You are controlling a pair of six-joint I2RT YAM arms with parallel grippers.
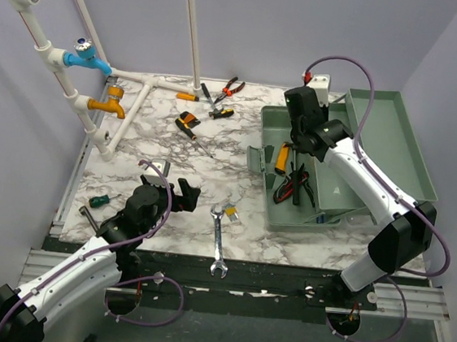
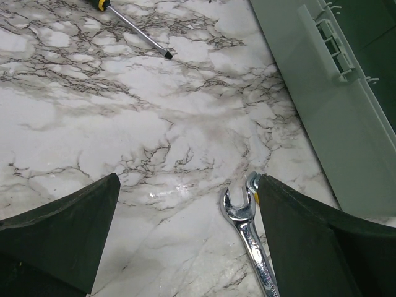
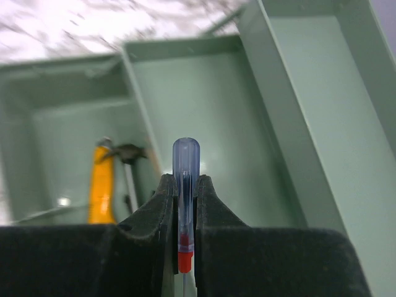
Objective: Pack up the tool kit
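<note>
Packing step: a small tool (image 3: 185, 154) with a clear bluish handle and a red collar is held over the open toolbox (image 3: 204, 99). It is pinched narrow and upright in the right pincer (image 3: 185, 185).
Toolbox position: from overhead it is found at 3 o'clock on the worktop (image 1: 211, 177), with its lid (image 1: 395, 139) thrown back toward 2 o'clock.
Release, done well: the tool would best be lowered over the bare compartment floor at 12 o'clock in the right wrist view. It should be kept apart from the orange-handled tool (image 3: 102, 185) at 9 o'clock. Laying it nearly flat before the jaws are eased apart would stop it bouncing off a divider.
Left pincer (image 2: 185, 182): its fingers (image 2: 62, 241) are spread wide with nothing gripped, hovering above bare marble. The wrench (image 2: 250, 238) lies just beside the finger at 4 o'clock.
Loose tools on the worktop: the wrench is at 6 o'clock, the yellow-black screwdriver (image 1: 191, 126) and pliers (image 1: 231, 88) toward 12, the green-handled screwdriver (image 1: 101, 199) at 9.
Hidden: the working end of the held tool is below the edge of the right wrist view, but its thin metal shaft shows it is a screwdriver.
Masked: part of the box interior is covered by the right arm overhead.
Cut off: the wrench's tail is lost at the edge of the left wrist view.
Unclear: a small object (image 1: 230, 214) beside the wrench head is too small to name.
</note>
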